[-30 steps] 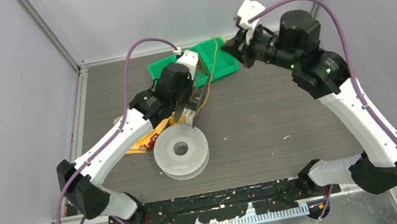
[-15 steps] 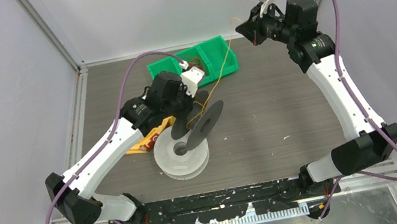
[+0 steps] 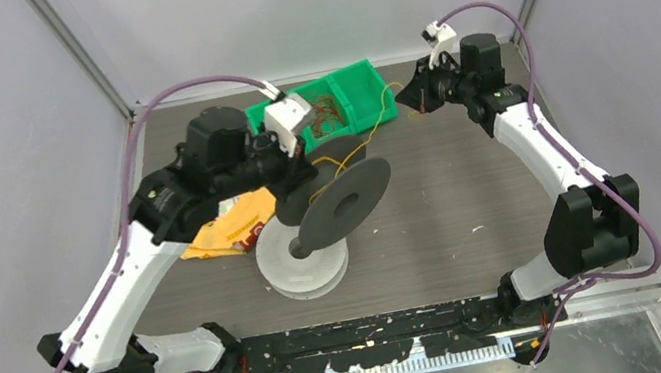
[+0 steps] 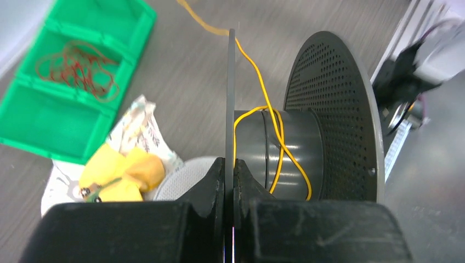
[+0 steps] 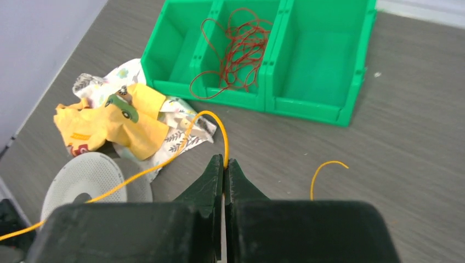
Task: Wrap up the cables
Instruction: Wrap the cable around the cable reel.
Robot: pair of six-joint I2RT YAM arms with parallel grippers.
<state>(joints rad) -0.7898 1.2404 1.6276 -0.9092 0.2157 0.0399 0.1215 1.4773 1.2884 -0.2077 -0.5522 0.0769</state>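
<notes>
- Tabletop nearest the bases: a pale spool lies flat, unused.
- Above it the left gripper, clenched on one flange of the dark spool, holds it raised on edge, probably so the hub can take turns.
- One yellow cable loops loosely round that hub and runs to the right gripper, pinched shut on it, likely to guide it.
- Farthest, reddish-brown cables sit tangled in the green bin, middle compartment.

bright even light, faint shadows; left wrist view blurred at right.

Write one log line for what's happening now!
left tool: holds dark spool | right tool: pinches yellow cable | cable: looped round spool
</notes>
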